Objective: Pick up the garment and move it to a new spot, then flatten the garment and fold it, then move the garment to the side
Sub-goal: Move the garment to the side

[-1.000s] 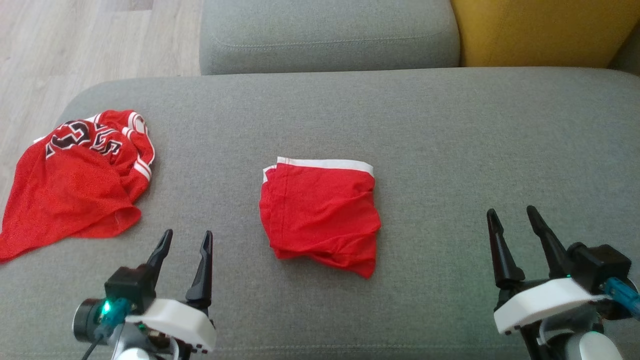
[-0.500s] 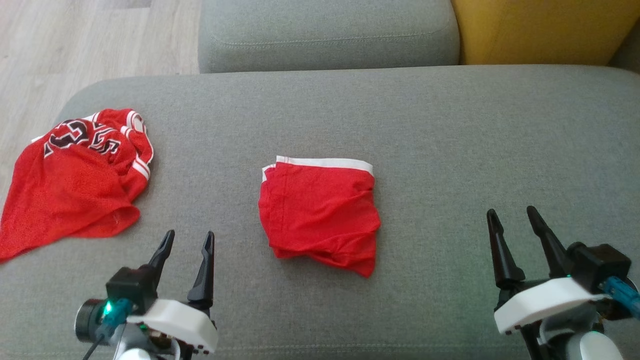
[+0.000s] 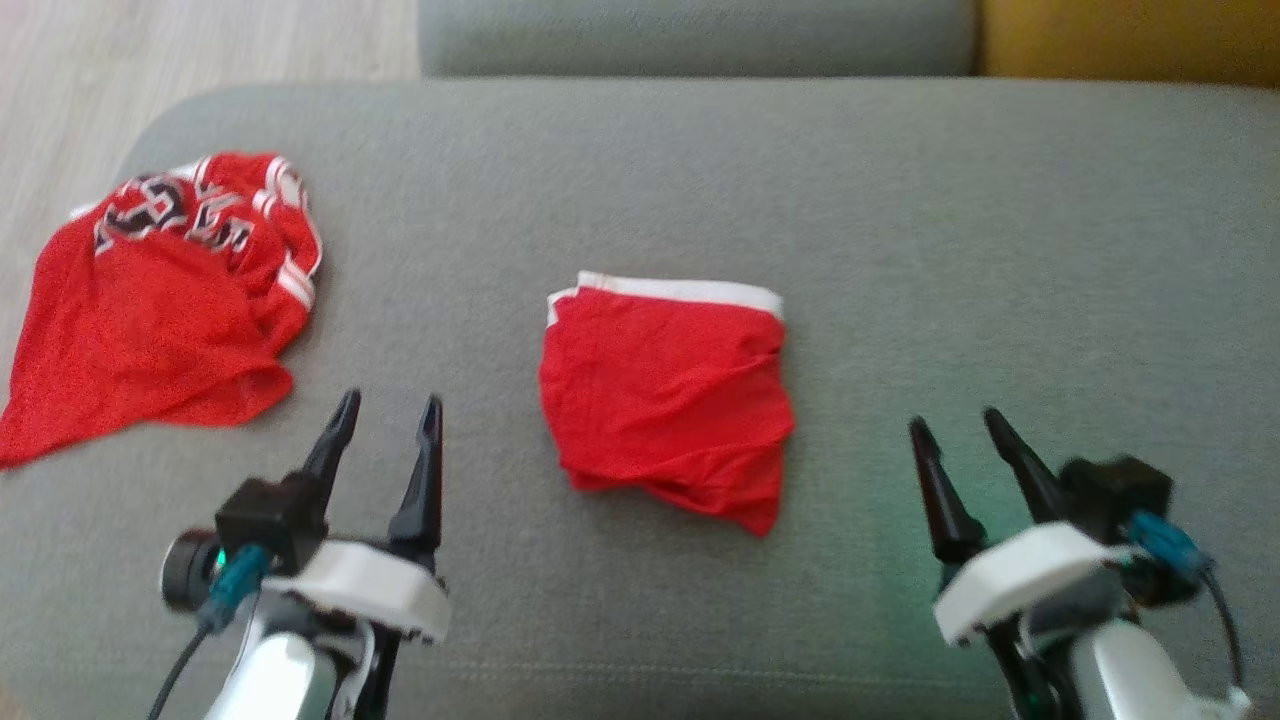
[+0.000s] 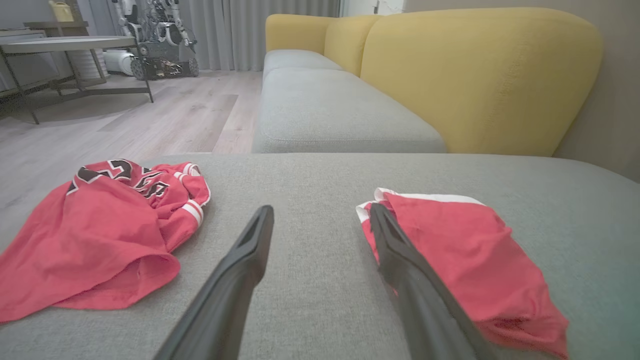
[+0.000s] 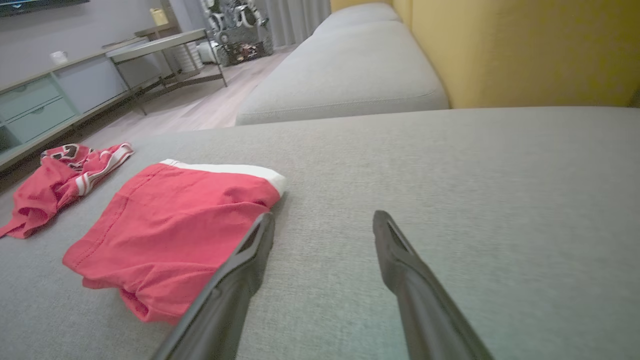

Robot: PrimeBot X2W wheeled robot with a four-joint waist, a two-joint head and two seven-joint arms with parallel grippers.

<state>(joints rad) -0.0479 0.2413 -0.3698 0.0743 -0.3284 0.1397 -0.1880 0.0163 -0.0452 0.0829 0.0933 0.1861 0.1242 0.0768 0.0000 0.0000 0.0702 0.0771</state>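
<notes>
A folded red garment (image 3: 665, 390) with a white waistband lies flat in the middle of the grey sofa seat (image 3: 950, 230). In the wrist views it (image 4: 460, 255) (image 5: 175, 225) lies just beside the fingers. A crumpled red jersey (image 3: 150, 320) with black and white lettering lies at the seat's left end, seen too as the jersey (image 4: 100, 225) (image 5: 55, 185). My left gripper (image 3: 388, 403) (image 4: 321, 210) hovers open between the two garments, touching neither. My right gripper (image 3: 953, 420) (image 5: 325, 216) stands open over bare cushion, right of the folded garment.
Behind the seat lie a second grey cushion (image 3: 690, 35) and a yellow backrest (image 4: 475, 75). Wooden floor (image 3: 200, 40) starts past the seat's left edge. A low table (image 4: 65, 45) and another robot (image 4: 160, 35) stand far across the room.
The whole head picture has shifted and blurred, so the camera has moved. Both garments lie as before. Both grippers stay open; the left sits somewhat higher in the picture, the right further left.
</notes>
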